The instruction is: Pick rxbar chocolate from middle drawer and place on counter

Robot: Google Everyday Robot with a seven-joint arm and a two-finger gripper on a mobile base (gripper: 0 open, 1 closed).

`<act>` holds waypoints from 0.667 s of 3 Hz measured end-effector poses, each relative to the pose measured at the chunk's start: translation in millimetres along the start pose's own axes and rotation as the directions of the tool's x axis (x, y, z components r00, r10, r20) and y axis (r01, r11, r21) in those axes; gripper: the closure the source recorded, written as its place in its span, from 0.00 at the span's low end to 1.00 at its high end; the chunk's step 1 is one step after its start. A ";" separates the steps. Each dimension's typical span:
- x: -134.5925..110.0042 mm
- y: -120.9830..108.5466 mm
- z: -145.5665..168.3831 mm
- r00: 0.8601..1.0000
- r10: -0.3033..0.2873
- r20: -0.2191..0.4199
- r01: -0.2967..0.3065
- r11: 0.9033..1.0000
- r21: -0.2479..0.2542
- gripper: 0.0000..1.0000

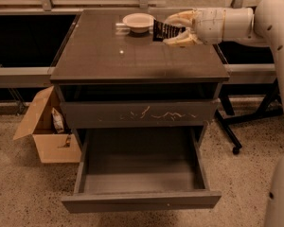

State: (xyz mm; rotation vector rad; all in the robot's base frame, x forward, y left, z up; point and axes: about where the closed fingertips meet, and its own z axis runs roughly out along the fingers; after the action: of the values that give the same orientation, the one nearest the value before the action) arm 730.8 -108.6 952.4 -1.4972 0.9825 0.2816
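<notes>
Firstly, gripper: the gripper [166, 31] hung over the rear right part of the counter, reaching in from the right on a pale arm [229, 22], its 2 fingers clamped on the rxbar chocolate, 1 above and 1 below.
Rxbar chocolate: the rxbar chocolate [161, 30] stood on edge between the fingers, white lettering facing the camera, out of the drawer and over the counter top; whether its lower edge touched the surface could not be told.
Counter: the counter [132, 60] was a dark glossy slab with a small bright reflection near the middle.
Counter edges: the front edge ran straight above the upper drawer; the right edge passed under the gripper's wrist; the rear edge met a window rail.
Bowl: a pale bowl [138, 21] sat near the rear edge, just left of the bar and apart from it.
Open room on counter: the whole front half and the left side lay bare, well apart from the bowl and the gripper.
Upper drawer front: a scratched drawer front [137, 113] sat pushed in below the counter's front edge, with a dark gap above it.
Middle drawer: the middle drawer [142, 201] was pulled far out toward the camera, its plain front panel lowest, its floor showing nothing inside.
Left of cabinet: a cardboard box [47, 131] stood open on the floor beside the drawer's left wall.
Right of cabinet: a black stand leg [229, 134] crossed the speckled floor near the cabinet's right side.
</notes>
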 end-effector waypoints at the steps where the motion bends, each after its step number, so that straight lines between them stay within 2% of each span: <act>1: 6.1 -20.7 7.4 1.000 0.013 0.006 -0.013 1.000 0.015 0.62; 2: 3.1 -30.2 3.5 1.000 0.002 0.006 -0.003 0.999 0.033 0.38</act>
State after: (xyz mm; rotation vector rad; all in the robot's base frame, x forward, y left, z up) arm 755.2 -110.4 970.6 -1.4639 0.9798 0.2702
